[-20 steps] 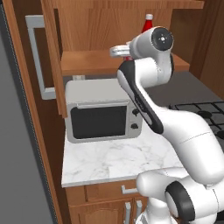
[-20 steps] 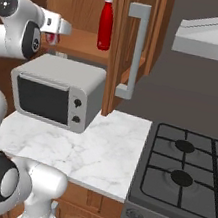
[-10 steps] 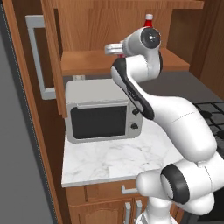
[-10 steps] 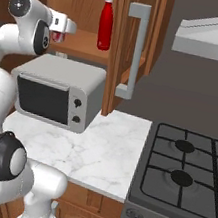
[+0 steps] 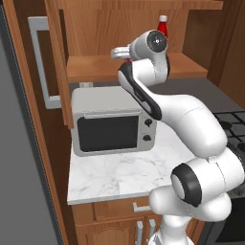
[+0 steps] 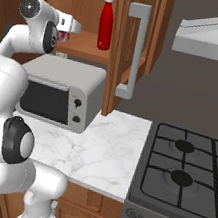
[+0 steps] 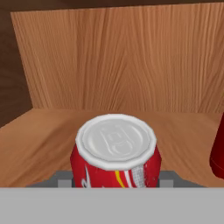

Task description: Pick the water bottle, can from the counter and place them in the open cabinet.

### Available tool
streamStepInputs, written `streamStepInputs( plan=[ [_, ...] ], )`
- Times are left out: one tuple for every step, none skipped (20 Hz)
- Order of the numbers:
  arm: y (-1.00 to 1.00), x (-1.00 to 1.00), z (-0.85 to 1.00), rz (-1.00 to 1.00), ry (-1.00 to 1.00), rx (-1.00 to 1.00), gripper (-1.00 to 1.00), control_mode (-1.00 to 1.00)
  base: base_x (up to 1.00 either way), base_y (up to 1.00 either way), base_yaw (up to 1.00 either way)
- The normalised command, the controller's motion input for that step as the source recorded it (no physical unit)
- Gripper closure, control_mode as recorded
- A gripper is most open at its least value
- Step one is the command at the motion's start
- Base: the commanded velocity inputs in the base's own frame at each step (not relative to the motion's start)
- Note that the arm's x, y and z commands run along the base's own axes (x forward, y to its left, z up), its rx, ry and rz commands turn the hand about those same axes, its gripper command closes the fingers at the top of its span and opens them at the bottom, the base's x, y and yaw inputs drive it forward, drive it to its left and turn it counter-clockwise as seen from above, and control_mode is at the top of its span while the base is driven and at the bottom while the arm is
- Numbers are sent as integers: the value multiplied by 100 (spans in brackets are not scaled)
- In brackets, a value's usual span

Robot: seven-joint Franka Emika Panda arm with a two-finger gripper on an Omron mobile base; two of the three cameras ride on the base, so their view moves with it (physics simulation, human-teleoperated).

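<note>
Now the jaws grasp the can (image 7: 115, 154) just over the shelf of the open cabinet (image 6: 84, 46), left of the water bottle (image 6: 106, 23). To do it well, lower it gently until flat, then release, avoiding the bottle.

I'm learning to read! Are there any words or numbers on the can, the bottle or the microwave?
Can: white and yellow markings on the red side, too blurred to read; the silver top shows only a pull tab shape, no letters.
Water bottle: plain red with a white cap, no text.
Microwave: two knobs, no readable labels.
So there are no words or numbers to read anywhere.
</note>
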Motion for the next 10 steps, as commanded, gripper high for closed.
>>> streamStepInputs(
  plan=[
    [4, 36, -9, 0, 0, 0, 100, -100, 0, 0, 0],
    [4, 36, -9, 0, 0, 0, 100, -100, 0, 0, 0],
    [4, 35, -9, 0, 0, 0, 100, -100, 0, 0, 0],
    [4, 34, -9, 0, 0, 0, 100, -100, 0, 0, 0],
    [4, 35, -9, 0, 0, 0, 100, -100, 0, 0, 0],
    [4, 35, -10, 0, 0, 0, 100, -100, 0, 0, 0],
    [4, 35, -8, 0, 0, 0, 100, -100, 0, 0, 0],
    [4, 37, -8, 0, 0, 0, 100, -100, 0, 0, 0],
    [5, 37, -8, 0, 0, 0, 100, -100, 0, 0, 0],
    [3, 35, -6, 0, 0, 0, 100, -100, 0, 0, 0]
  ],
)
